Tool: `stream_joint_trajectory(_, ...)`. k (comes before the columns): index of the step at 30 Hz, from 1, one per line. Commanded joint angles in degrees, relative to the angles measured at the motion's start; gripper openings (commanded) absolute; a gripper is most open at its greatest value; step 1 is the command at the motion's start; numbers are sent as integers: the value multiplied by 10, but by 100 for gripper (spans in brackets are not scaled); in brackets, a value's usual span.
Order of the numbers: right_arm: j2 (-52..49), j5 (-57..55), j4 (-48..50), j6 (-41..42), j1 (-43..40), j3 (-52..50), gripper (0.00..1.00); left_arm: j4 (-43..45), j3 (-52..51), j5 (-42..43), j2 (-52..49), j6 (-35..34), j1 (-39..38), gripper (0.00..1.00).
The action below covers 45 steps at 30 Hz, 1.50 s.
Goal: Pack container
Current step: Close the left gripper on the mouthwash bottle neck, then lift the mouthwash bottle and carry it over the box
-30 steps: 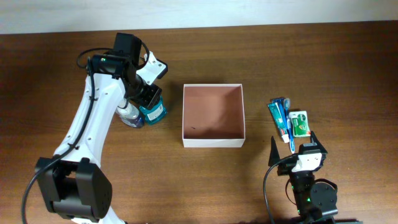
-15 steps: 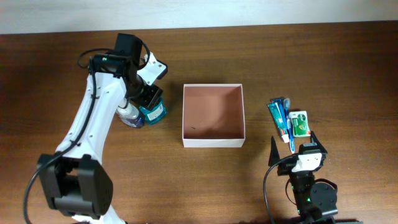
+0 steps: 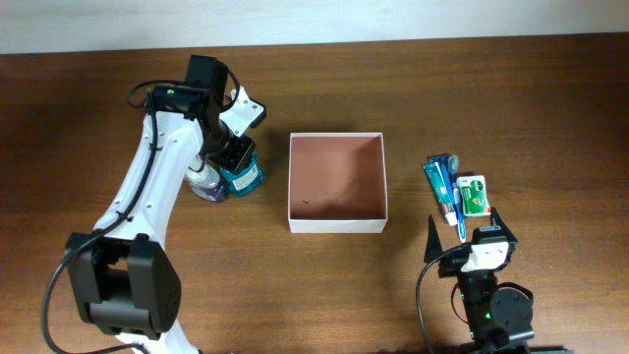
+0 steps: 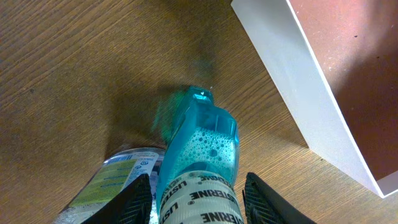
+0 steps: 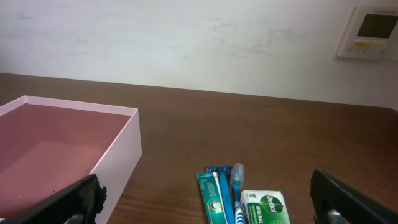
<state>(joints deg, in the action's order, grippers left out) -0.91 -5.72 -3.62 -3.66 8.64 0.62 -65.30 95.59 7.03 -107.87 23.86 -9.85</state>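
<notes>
The container (image 3: 337, 225), a shallow square box with white walls and a reddish-brown inside, sits mid-table with nothing in it; it also shows in the left wrist view (image 4: 298, 93) and the right wrist view (image 5: 115, 165). To its left a teal mouthwash bottle (image 3: 242, 177) stands beside a clear bottle (image 3: 204, 183). My left gripper (image 3: 234, 157) hangs over them. In the left wrist view it (image 4: 198, 177) is open and straddles the teal bottle (image 4: 205, 149), with a narrow gap at each finger. My right gripper (image 3: 463, 228) rests wide open near the front edge, holding nothing (image 5: 205, 186).
Right of the container lie a green toothpaste tube (image 3: 435, 184), a blue toothbrush (image 3: 452, 192) and a green soap box (image 3: 475, 195), just ahead of the right gripper. The clear bottle (image 4: 118, 180) touches the teal one on its left. A pale wall bounds the table's far edge.
The left arm's wrist has lowered slightly above the two bottles. The bottles, the container and the right arm have not moved.
</notes>
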Motion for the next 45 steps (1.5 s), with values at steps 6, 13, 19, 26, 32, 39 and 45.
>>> stream_joint_trajectory(6,5,-3,-5,-2,-5,-3,98,-1,33,0,-1,2,-2,45)
stream_joint_trajectory(13,5,-3,-5,-2,-5,-3,98,-4,34,0,-1,2,-2,44)
stream_joint_trajectory(19,5,-3,-5,-2,-5,-3,98,-18,34,0,-1,2,-2,37)
stream_joint_trajectory(26,5,-3,-5,-2,-5,-3,98,-22,35,2,-1,2,-2,30)
stream_joint_trajectory(32,5,-3,-5,-2,-5,-3,98,-35,74,2,-1,2,-2,16)
stream_joint_trajectory(39,5,-3,-5,-2,-5,-3,98,-50,162,2,2,3,-2,12)
stream_joint_trajectory(45,5,-3,-5,-2,-5,-3,98,-54,233,12,10,3,-13,12)
